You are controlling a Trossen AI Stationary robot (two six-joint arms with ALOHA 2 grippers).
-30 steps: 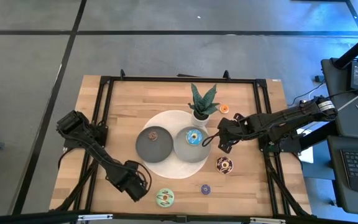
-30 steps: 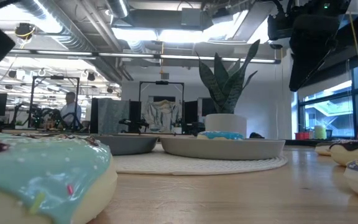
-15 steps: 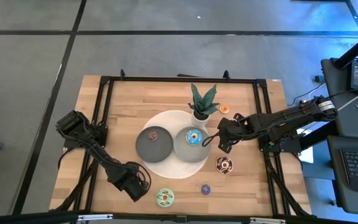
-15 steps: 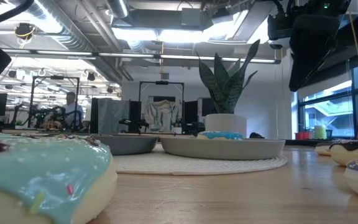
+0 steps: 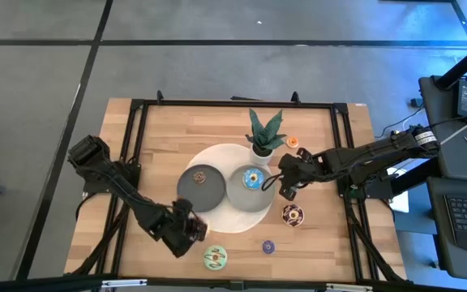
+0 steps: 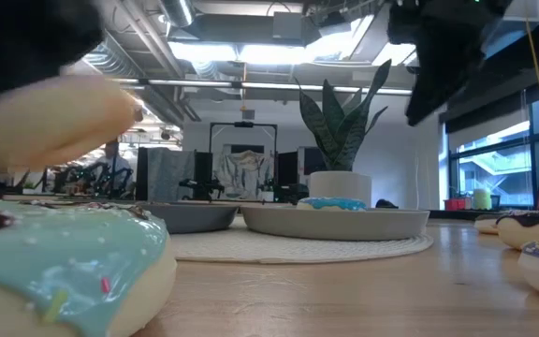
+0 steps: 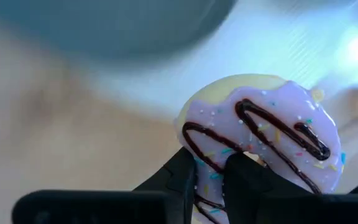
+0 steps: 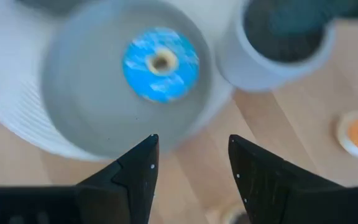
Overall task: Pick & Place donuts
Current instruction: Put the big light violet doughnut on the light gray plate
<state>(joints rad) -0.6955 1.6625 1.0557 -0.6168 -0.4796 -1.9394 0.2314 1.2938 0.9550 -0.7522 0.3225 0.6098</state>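
My left gripper [image 5: 191,229] is near the table's front edge, just in front of the left grey dish [image 5: 186,195]. It is shut on a lilac-iced donut [image 7: 266,124] with brown drizzle and sprinkles. In the low view that donut [image 6: 54,117] shows as a pale blur above the table. My right gripper [image 5: 284,185] hangs open over the right edge of the right dish [image 5: 237,195], and a blue donut [image 8: 161,62] lies in that dish. A brown donut [image 5: 201,175] lies in the left dish. A green donut [image 5: 215,258] rests flat near the front edge. My left gripper pinches the donut's near rim [image 7: 211,177] between its two fingers [image 7: 185,174], which come slanting down from above. Whether one finger sits in the hole cannot be told. The donut is lifted clear of the table, icing side toward the wrist camera.
Both dishes sit on a round white mat [image 5: 242,223]. A potted plant [image 5: 262,138] stands behind them, with an orange mini donut [image 5: 293,141] beside it. A brown-iced donut [image 5: 292,215] and a purple mini donut [image 5: 268,246] lie at the front right.
My left gripper has shut on the lilac donut, risen with it and gone a little toward the table's right edge and the dishes, tipping as it went. The donut now hangs clear of the table. My right gripper has tipped slightly over the right dish.
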